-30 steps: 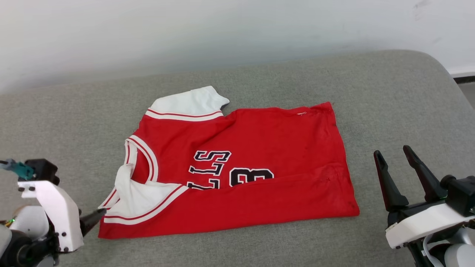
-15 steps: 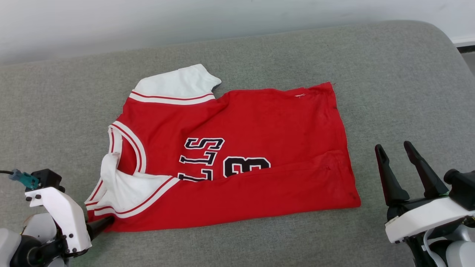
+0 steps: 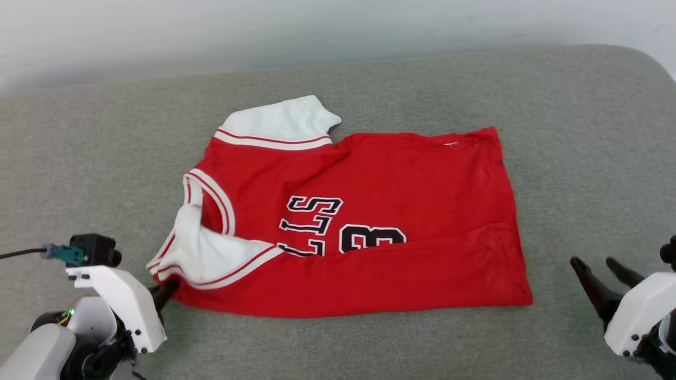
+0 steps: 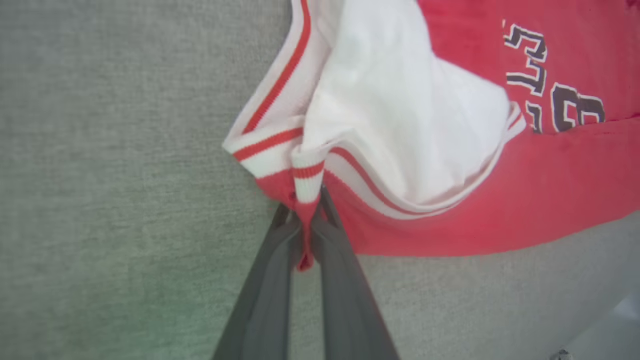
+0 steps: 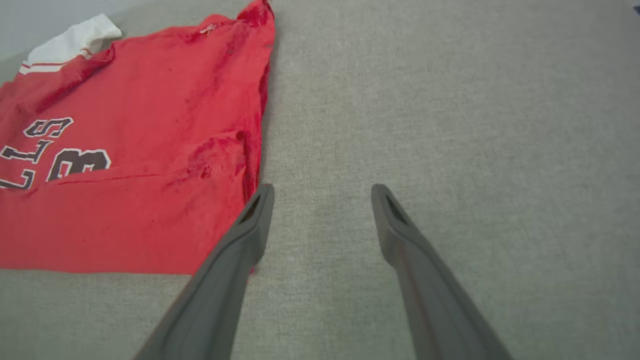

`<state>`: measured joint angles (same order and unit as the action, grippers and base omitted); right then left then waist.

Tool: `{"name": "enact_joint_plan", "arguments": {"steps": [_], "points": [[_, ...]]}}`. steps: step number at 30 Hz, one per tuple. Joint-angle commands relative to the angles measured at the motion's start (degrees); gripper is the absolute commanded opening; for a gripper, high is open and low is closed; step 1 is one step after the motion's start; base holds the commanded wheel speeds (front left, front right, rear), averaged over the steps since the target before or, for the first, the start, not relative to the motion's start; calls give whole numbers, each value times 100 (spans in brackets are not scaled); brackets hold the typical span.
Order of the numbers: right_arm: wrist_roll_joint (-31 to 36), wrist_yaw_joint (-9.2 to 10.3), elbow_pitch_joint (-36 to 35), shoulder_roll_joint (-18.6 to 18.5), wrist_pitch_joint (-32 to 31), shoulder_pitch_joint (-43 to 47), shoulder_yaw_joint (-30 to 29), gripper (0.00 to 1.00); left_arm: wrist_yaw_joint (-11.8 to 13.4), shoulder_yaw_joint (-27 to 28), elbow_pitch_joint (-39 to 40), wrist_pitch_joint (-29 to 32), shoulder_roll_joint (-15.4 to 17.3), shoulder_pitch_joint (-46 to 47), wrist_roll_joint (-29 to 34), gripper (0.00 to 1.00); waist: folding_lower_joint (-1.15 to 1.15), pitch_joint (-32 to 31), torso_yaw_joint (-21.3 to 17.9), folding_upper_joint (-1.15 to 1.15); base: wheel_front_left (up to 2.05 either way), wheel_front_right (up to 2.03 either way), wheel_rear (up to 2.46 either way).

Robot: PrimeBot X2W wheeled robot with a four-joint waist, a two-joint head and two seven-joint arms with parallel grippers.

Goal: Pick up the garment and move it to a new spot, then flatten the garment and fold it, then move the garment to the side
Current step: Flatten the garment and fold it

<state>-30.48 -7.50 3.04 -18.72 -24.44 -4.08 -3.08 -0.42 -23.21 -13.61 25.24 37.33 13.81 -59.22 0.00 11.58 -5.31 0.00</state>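
The garment (image 3: 380, 211) is a red jersey with white sleeves, striped trim and black letters with a 3, lying partly folded on the grey cushion (image 3: 581, 158). Its near long edge is folded over the print. My left gripper (image 3: 168, 291) sits at its lower left corner. In the left wrist view the garment (image 4: 500, 200) has its red and striped corner pinched between the shut fingers of the left gripper (image 4: 306, 227). My right gripper (image 3: 599, 272) stands open to the right of the hem, apart from it. In the right wrist view the right gripper (image 5: 320, 197) hovers over bare cushion beside the garment (image 5: 125, 200).
A pale wall (image 3: 317, 31) runs behind the cushion's far edge. The cushion's rounded corner (image 3: 652, 60) is at the upper right. Bare grey fabric (image 5: 475, 125) stretches to the right of the shirt and in front of it.
The left gripper has shut on the shirt's lower left corner. The head camera has shifted. The right gripper now shows lower in the head view.
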Motion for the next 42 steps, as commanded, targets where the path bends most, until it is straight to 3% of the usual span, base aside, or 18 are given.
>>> {"name": "enact_joint_plan", "arguments": {"steps": [1, 7, 16, 17, 19, 31, 42], "points": [[-149, 2, 29, -49, -275, 2, 1, 100, 39, 21, 108, -93, -6, 71, 68, 0, 0, 0, 114, 0, 0, 0, 0], [-430, 2, 118, -47, -1550, -89, 63, 100, 250, -70, 756, -362, -7, 9, 437, 0, 0, 168, 394, 0, 0, 0, 0], [-572, 1, 783, 257, -1948, -449, 566, 100, 457, -135, 1233, -489, -114, -151, 544, 0, 0, 430, 636, 0, 0, 0, 0], [-607, 1, 896, 288, -1994, -472, 632, 55, 466, -135, 1249, -486, -126, -155, 532, 0, 0, 441, 648, 0, 0, 0, 0], [-673, 0, 1053, 328, -2041, -494, 756, 0, 472, -143, 1259, -485, -142, -161, 518, 0, 0, 445, 666, 0, 0, 0, 0], [-812, 1, 960, -270, -1484, -629, 1120, 0, 629, -111, 1208, -682, -108, -643, 468, 0, 0, -324, 565, 0, 0, 0, 0], [-698, 2, 562, -370, -1581, -90, 1222, 0, 926, -43, 1544, -699, 22, -1401, 331, 0, 0, -1131, 508, 0, 0, 0, 0]]}}
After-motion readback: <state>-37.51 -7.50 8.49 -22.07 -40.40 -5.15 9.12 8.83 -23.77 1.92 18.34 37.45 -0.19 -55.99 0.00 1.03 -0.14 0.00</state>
